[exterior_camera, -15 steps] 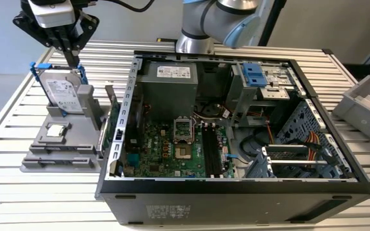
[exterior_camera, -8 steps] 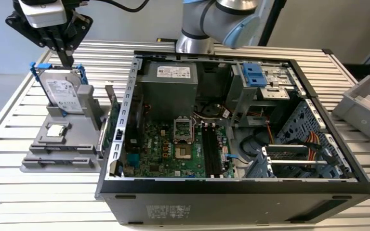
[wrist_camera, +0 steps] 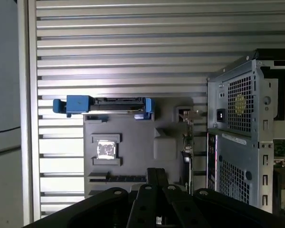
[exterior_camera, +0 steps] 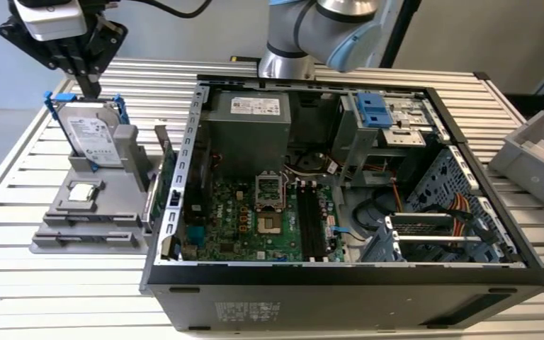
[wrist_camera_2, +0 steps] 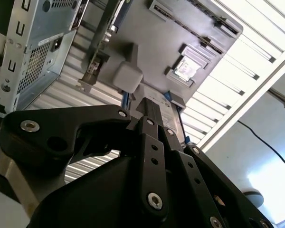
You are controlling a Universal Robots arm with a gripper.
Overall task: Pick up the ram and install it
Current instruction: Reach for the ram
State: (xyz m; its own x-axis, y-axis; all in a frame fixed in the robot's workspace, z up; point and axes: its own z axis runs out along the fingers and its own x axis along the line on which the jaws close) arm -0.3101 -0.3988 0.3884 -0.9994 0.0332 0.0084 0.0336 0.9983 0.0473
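Note:
My gripper (exterior_camera: 91,88) hangs high over the grey parts holder (exterior_camera: 64,244) at the exterior view's left, its black fingers drawn together to a point with nothing between them. The gripper is above the hard drive; in the first wrist view there is a long slot in the holder (wrist_camera: 133,142), where a thin dark strip (wrist_camera: 116,178) lies edge-on. I cannot tell whether that strip is the ram. A thin greenish board (exterior_camera: 170,195) stands on edge between the holder and the open computer case (exterior_camera: 348,287). The motherboard's black slots (exterior_camera: 310,223) lie inside the case.
A silver hard drive in a blue frame (exterior_camera: 94,134) stands upright at the holder's back, and a small square silver chip (exterior_camera: 82,191) sits mid-holder. A grey bin (exterior_camera: 537,166) stands at the exterior view's right. The slatted metal table (exterior_camera: 26,290) carries everything.

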